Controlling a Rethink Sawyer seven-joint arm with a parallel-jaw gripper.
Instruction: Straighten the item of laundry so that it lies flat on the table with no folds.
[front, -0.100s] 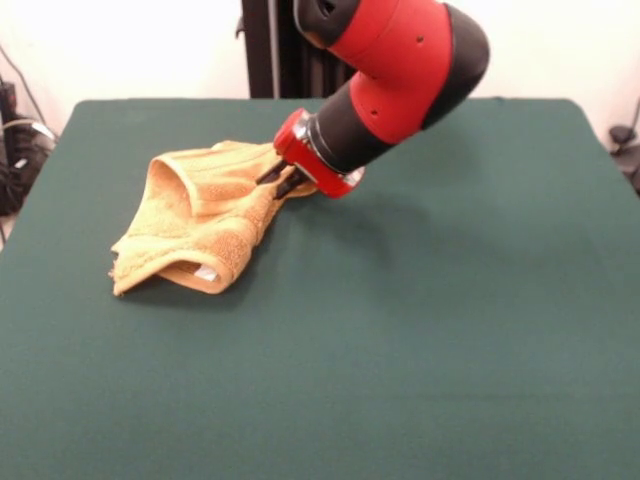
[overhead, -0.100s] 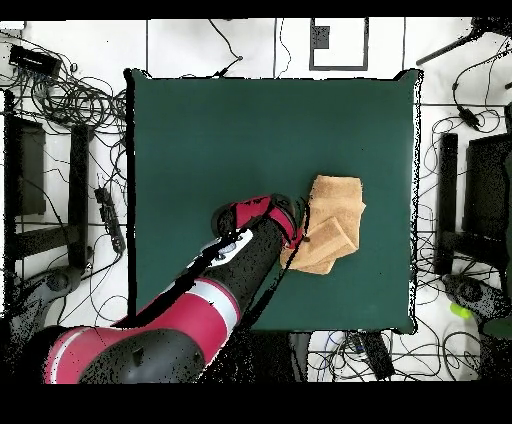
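Several folds bunch the orange-tan towel (front, -0.100s: 200, 225), whose edge the end effector (front, -0.100s: 280, 178) pinches.

Table (front, -0.100s: 420, 350): you have a large rectangle under dark green cloth.
Hand towel (front, -0.100s: 200, 225): the orange-tan terry piece you see lies folded and bunched on the green cloth, layers overlapping.
Label (front, -0.100s: 207, 274): small, white, at the towel's edge facing the front camera.
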